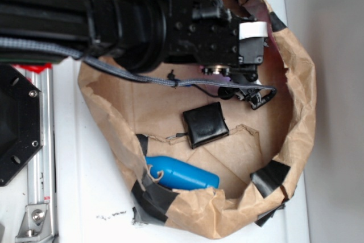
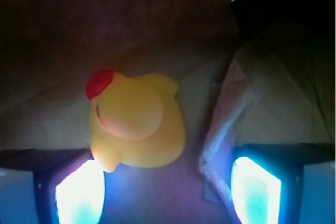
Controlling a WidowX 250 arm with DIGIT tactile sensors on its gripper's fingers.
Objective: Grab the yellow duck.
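I work inside a large brown paper bag (image 1: 296,83), walls rolled down and patched with black tape, lying on a white table (image 1: 91,197). My black arm (image 1: 114,21) reaches in from the left over its far side. On the bag floor lie a blue plastic bottle (image 1: 182,174) at the near left and a black square pouch (image 1: 206,124) near the middle. My gripper (image 2: 168,187) is spread wide, holding nothing; in the wrist view both fingers (image 2: 79,192) glow at the near edge. The small glossy yellow rubber duck (image 2: 137,127) with a red-orange cap sits between them, nearer the left finger, beside the bag wall on the right. I judge it light, soft and slippery. Best hold: across the wide body lobe, squeezing gently so it does not pop out.
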